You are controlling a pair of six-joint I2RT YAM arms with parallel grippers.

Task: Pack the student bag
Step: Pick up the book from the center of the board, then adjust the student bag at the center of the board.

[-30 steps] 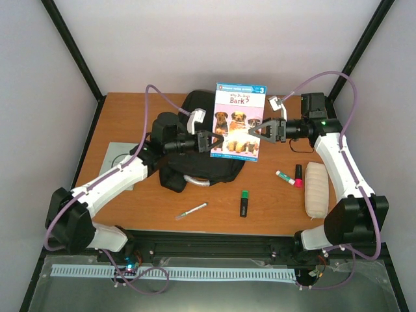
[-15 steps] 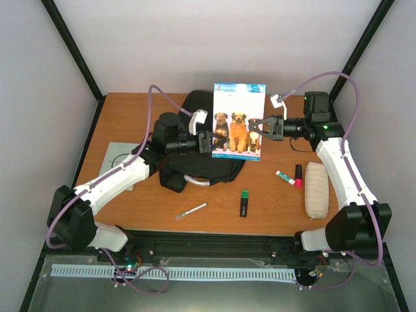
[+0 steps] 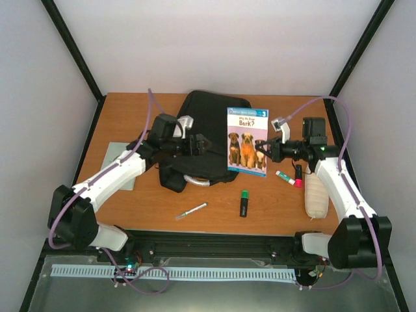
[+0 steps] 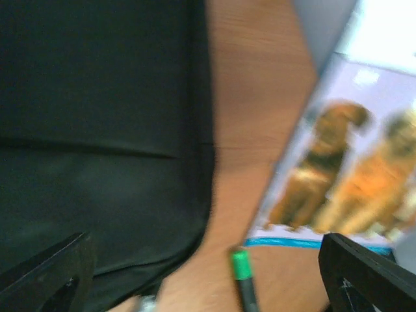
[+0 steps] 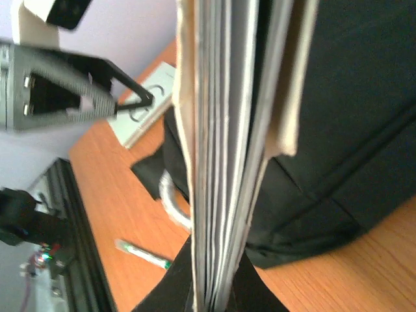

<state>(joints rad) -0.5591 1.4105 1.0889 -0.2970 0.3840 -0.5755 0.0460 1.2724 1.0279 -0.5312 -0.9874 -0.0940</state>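
The student bag (image 3: 201, 123) is a large black backpack lying flat at the table's back centre, its grey handle (image 3: 197, 181) at the near edge. A thin picture book with dogs on its cover (image 3: 247, 141) stands upright just right of the bag. My right gripper (image 3: 264, 155) is shut on the book's right edge. In the right wrist view the book (image 5: 227, 149) is edge-on between the fingers (image 5: 175, 292), with the bag (image 5: 344, 130) behind. My left gripper (image 3: 204, 144) hangs open over the bag, apart from the book. The left wrist view shows bag (image 4: 97, 130) and book (image 4: 344, 175).
A cream pouch (image 3: 316, 189) lies at the right, with a pink-capped marker (image 3: 298, 175) and a white marker (image 3: 285, 177) beside it. A green-capped black marker (image 3: 244, 203) and a silver pen (image 3: 191, 210) lie in front. A grey pad (image 3: 116, 162) sits left.
My left gripper opened, let go of the book and drew back left over the bag. My right gripper closed on the book's edge and carried it right and nearer.
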